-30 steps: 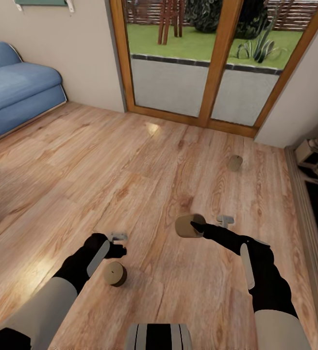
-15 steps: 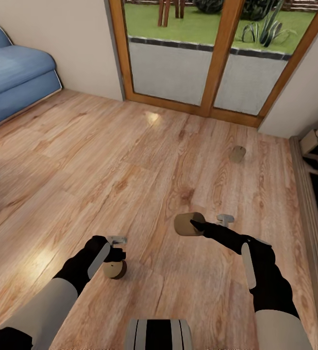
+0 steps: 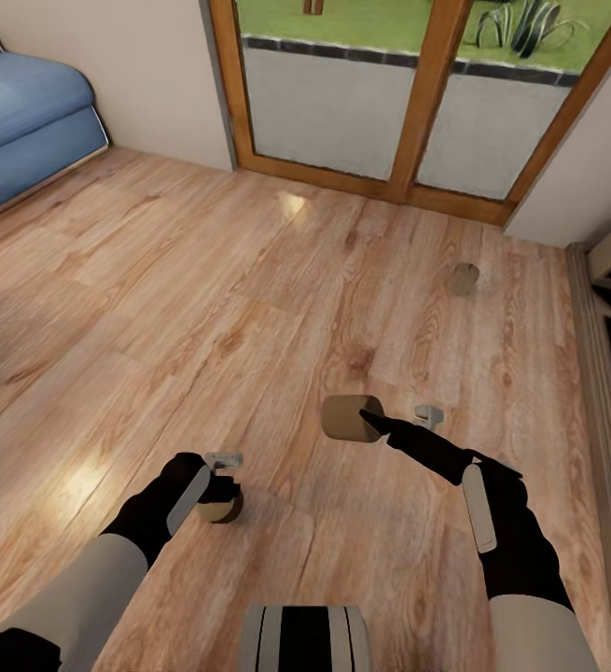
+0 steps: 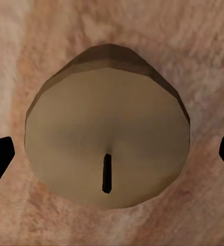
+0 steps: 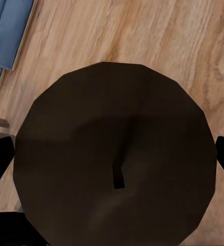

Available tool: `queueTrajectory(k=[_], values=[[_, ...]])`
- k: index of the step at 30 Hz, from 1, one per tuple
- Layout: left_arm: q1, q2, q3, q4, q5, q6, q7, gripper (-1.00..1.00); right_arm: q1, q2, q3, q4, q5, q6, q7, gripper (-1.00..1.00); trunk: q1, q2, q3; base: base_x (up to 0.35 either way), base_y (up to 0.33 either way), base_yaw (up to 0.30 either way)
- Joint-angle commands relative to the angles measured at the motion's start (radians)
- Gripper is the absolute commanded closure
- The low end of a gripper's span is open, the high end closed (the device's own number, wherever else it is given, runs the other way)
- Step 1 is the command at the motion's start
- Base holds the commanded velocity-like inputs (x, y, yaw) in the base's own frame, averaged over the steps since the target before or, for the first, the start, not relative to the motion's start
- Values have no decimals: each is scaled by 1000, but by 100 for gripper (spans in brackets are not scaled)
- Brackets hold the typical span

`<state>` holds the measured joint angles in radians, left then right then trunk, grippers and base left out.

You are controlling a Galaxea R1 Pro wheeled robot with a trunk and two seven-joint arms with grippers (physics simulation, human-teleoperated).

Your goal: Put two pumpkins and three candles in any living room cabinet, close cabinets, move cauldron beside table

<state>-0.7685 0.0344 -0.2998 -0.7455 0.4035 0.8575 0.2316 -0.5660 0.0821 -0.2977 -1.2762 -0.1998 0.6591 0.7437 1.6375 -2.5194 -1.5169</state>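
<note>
The left pincer is sinking, spread wide, over a floor candle, readying its pickup; the right pincer is keeping another candle clenched.

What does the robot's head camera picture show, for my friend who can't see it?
The robot's right gripper holds a brown candle up above a wooden floor, while its left gripper reaches down over a second candle standing on the floor. A third candle sits farther off, near glass doors, and a blue sofa stands at the left.
</note>
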Motion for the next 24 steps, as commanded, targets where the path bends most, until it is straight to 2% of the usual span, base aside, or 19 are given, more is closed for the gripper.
queueTrajectory(k=[1, 4, 10, 24], values=[[0, -1, 0, -1, 0, 0, 0, -100, 0, 1, 0, 0, 0, 1, 0, 100, 0, 0, 0, 0, 0, 0], [0, -1, 1, -1, 1, 0, 0, -100, 0, 2, 0, 0, 0, 1, 0, 100, 0, 0, 0, 0, 0, 0], [0, 2, 2, -2, 0, 1, 0, -100, 0, 3, 0, 0, 2, 0, -1, 100, 3, -1, -23, 0, 0, 0], [0, 7, 7, -4, 0, 2, 0, -100, 0, 4, 23, 0, 2, 0, -1, 100, 3, -2, -27, 0, 0, 0]])
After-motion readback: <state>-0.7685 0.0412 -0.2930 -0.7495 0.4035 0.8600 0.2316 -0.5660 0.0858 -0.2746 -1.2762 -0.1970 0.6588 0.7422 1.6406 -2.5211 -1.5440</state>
